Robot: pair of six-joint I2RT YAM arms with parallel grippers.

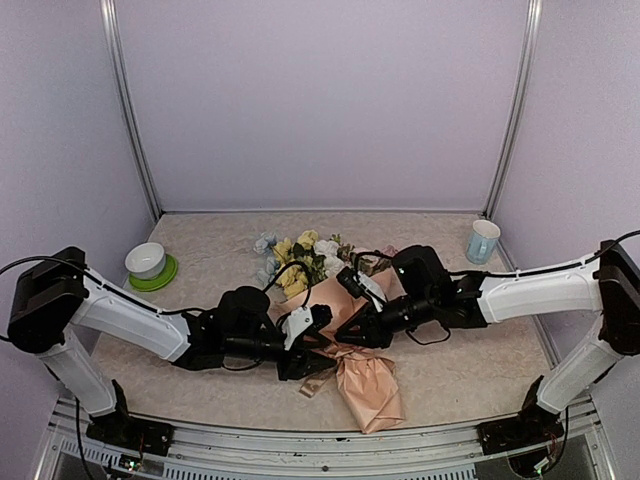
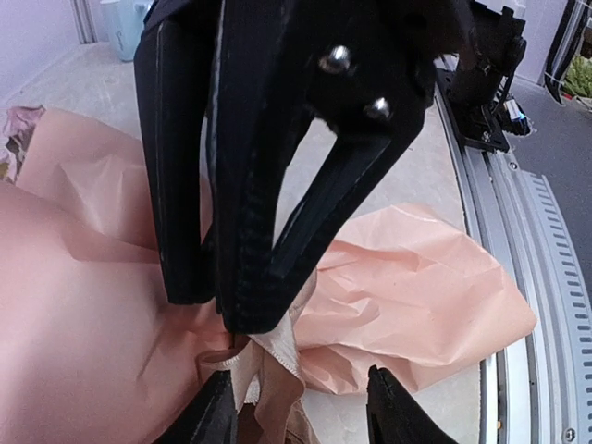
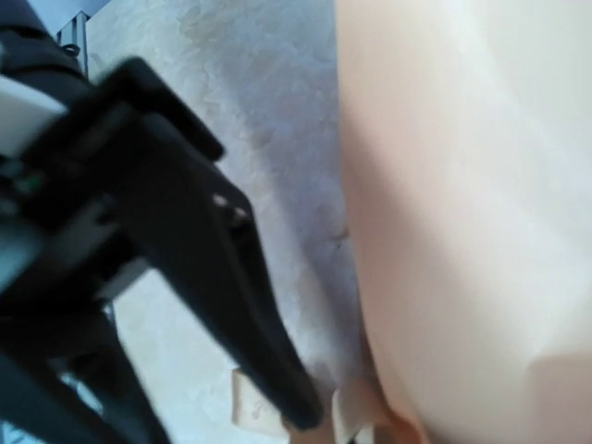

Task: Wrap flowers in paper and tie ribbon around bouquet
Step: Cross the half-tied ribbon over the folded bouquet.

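Basically beige mottled tabletop (image 1: 470, 360) w/ lilac walls (image 1: 320, 100), bouquet (image 1: 368, 390) lying centre-front

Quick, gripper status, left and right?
Left gripper: open, with the ribbon between its fingers.
Right gripper: tips down at the ribbon; open or shut cannot be told.

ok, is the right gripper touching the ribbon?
Touching. The left wrist view shows the right gripper with its tips on the ribbon.
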